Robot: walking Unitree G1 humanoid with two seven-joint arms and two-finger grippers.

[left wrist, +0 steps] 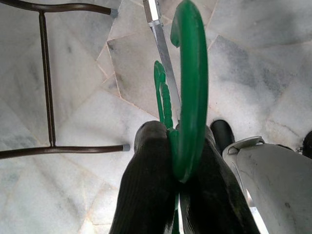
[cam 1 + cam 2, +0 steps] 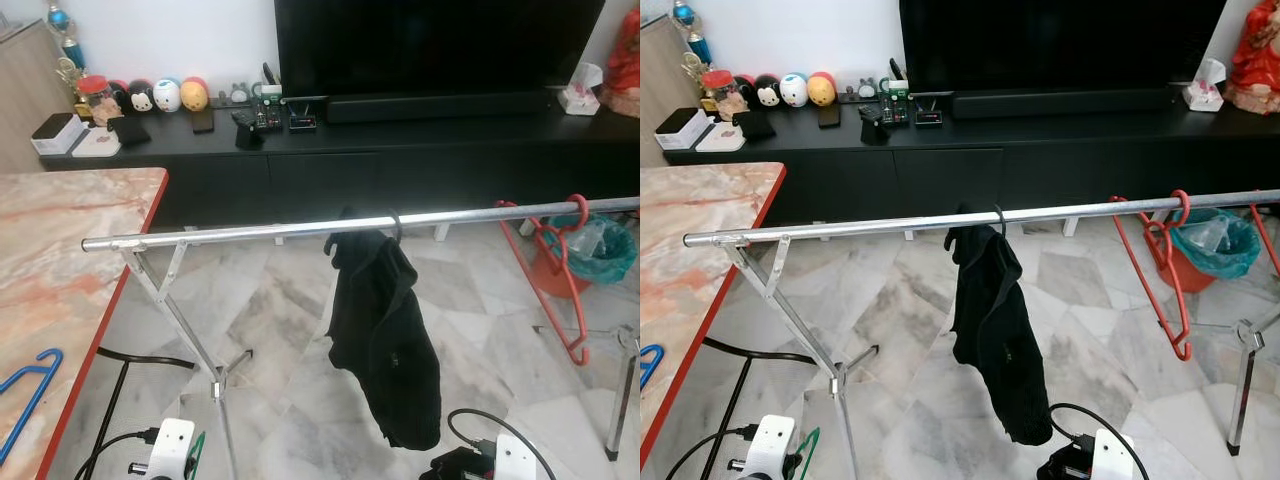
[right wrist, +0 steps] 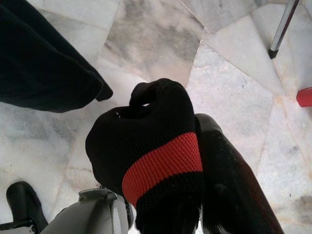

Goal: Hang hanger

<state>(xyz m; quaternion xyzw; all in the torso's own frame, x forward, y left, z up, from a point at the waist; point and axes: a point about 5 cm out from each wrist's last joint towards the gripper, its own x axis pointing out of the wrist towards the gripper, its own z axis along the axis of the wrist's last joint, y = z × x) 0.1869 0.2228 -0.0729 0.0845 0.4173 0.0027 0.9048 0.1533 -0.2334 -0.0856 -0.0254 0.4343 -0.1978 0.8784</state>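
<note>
My left gripper (image 1: 176, 146) is shut on a green hanger (image 1: 191, 83), whose hook curves up past the fingertips; it is held low, below the rail and near the rack's left leg (image 2: 180, 320). A sliver of the green hanger (image 2: 197, 450) sticks out beside the left wrist. The silver clothes rail (image 2: 300, 229) runs across in front of me. A black garment (image 2: 385, 340) hangs at the middle of the rail and a red hanger (image 2: 558, 265) near its right end. My right gripper (image 3: 195, 131) is low over the floor, shut and empty, with a black knit cover with a red band (image 3: 161, 161) on one finger.
A marble table with a red edge (image 2: 70, 260) stands at my left with a blue hanger (image 2: 25, 385) on it. Behind the rail is a black TV console (image 2: 400, 150). An orange bin with a teal bag (image 2: 600, 255) sits at the right. Black cables (image 2: 120, 390) run to my grippers.
</note>
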